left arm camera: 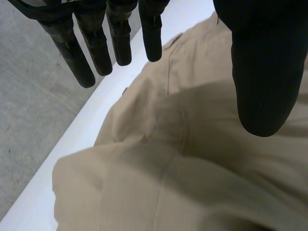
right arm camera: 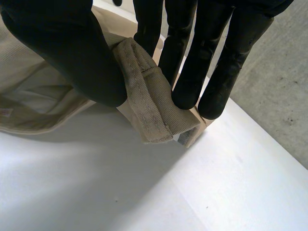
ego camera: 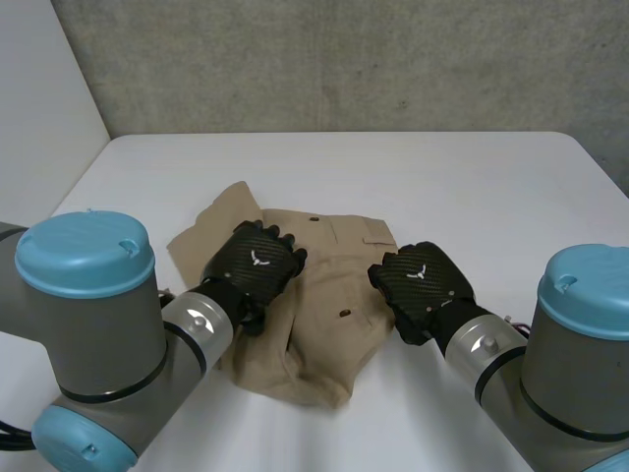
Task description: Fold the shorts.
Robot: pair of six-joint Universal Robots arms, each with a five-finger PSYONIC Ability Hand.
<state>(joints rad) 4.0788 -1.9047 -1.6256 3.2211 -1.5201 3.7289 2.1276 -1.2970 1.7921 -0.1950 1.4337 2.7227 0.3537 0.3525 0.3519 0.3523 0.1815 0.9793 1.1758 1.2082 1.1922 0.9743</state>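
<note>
The left robot hand, fingers straight and holding nothing, is over the left side of the shorts, crumpled near the table's front edge, while the right robot hand pinches their right edge, probably to fold it across.

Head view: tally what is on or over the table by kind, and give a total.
Tan shorts: 1
Black hands: 2, the left hand and the right hand
Total: 3
</note>
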